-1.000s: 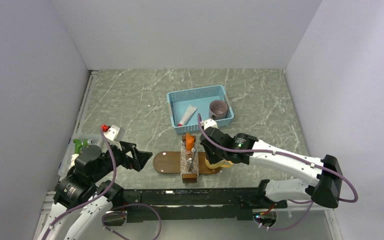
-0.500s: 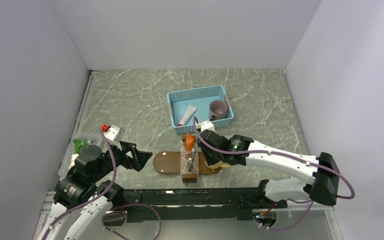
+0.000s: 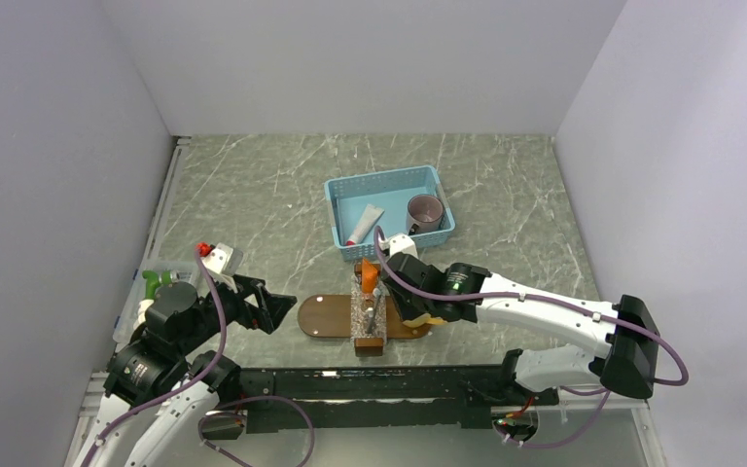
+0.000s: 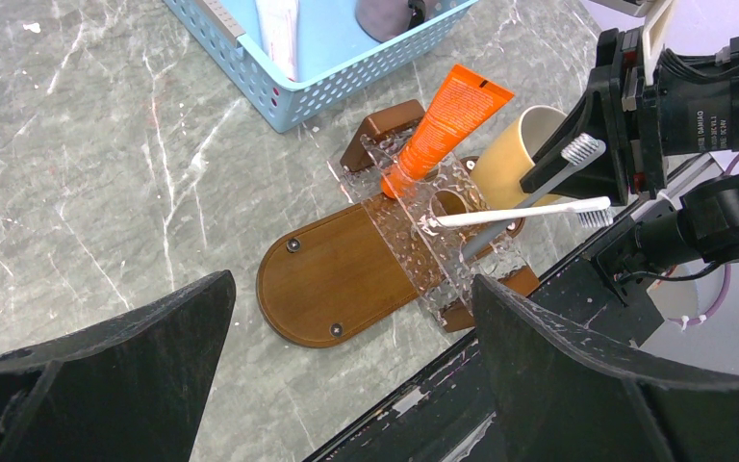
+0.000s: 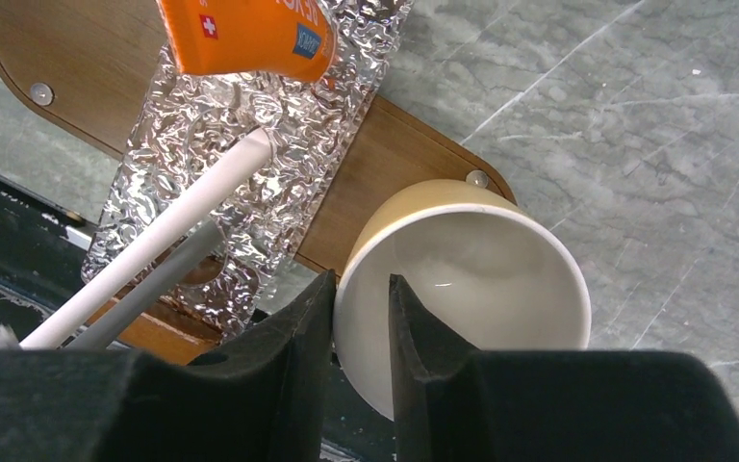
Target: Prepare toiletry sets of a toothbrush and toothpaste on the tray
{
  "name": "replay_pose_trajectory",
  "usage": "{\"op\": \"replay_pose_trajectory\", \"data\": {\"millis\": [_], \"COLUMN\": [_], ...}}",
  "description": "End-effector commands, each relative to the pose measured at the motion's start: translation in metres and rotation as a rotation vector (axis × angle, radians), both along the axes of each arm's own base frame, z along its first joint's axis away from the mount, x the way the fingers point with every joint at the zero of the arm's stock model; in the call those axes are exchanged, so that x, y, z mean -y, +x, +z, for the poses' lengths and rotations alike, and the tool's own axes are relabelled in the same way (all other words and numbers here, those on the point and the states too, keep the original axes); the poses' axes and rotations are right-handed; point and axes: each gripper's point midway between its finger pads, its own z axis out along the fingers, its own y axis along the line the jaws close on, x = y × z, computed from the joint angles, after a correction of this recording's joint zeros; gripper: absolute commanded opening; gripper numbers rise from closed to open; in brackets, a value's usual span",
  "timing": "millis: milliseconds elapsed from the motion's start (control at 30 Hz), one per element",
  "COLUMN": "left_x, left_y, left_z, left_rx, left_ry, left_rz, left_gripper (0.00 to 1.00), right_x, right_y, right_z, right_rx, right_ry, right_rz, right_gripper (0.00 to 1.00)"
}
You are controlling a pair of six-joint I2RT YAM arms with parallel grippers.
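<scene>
Tray [image 3: 323, 316]: flat on the table [image 3: 253, 195], just beyond the arm bases and between the two grippers; its left end is bare.
Holder [image 4: 409, 243]: clear and dimpled, with a wooden block at each end; lies across the tray's middle.
Toothpaste [image 4: 447, 120]: orange, cap down in the holder's far hole, tilted, wide end up.
White brush [image 4: 510, 213]: handle end in the holder, leaning low toward the right arm, bristles at the outer tip.
Grey brush [image 4: 539, 188]: in the holder beside the white brush, leaning the same way, head higher.
Cup [image 5: 481, 279]: beige outside, white inside, upright at the tray's right end, just beside the holder.
Right gripper [image 5: 361, 308]: straddles the cup's rim, one finger outside and one inside. The fingers are a little apart and the gap looks wider than the wall. Whether either pad touches the wall I cannot tell.
Left gripper [image 3: 284, 311]: fingers spread wide with nothing between them; hangs over the table left of the tray, pointing at it.
Basket [image 3: 389, 181]: light blue, on the table behind the tray, apart from it.
White tube [image 3: 364, 226]: red cap, lying in the basket's left part.
Mug [image 3: 425, 211]: grey-purple, in the basket's right corner.
</scene>
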Motion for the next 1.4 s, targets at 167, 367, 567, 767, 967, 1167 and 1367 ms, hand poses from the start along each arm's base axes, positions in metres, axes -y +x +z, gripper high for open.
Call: {"op": "replay_pose_trajectory", "data": {"millis": [167,367,567,767,967,1167,1367], "left_x": [0.001,0.001,0.001,0.001,0.001,0.0,0.001], "left_y": [0.003,0.004,0.004,0.004,0.004,0.004,0.004], "left_z": [0.005,0.004,0.004,0.004,0.004,0.004,0.004], "left_rx": [0.023,0.018,0.02,0.017,0.017,0.02,0.018], "left_ry": [-0.013,-0.009,-0.01,-0.009,-0.01,-0.011,-0.01], "left_rz": [0.004,0.006,0.007,0.007,0.009,0.011,0.008], "left_gripper": [0.99,0.99,0.99,0.99,0.99,0.99,0.99], "right_x": [-0.009,-0.004,0.006,0.018,0.026,0.048,0.064], "right_y": [0.012,0.016,0.027,0.051,0.091,0.135,0.175], "right_z": [0.043,0.065,0.085,0.104,0.112,0.113,0.103], "right_rx": [0.09,0.138,0.214,0.301,0.282,0.282,0.258], "right_ry": [0.104,0.144,0.122,0.032,0.059,0.03,0.033], "right_rz": [-0.041,-0.061,-0.079,-0.124,-0.212,-0.336,-0.399], "right_gripper": [0.31,0.34,0.37,0.39,0.38,0.38,0.39]}}
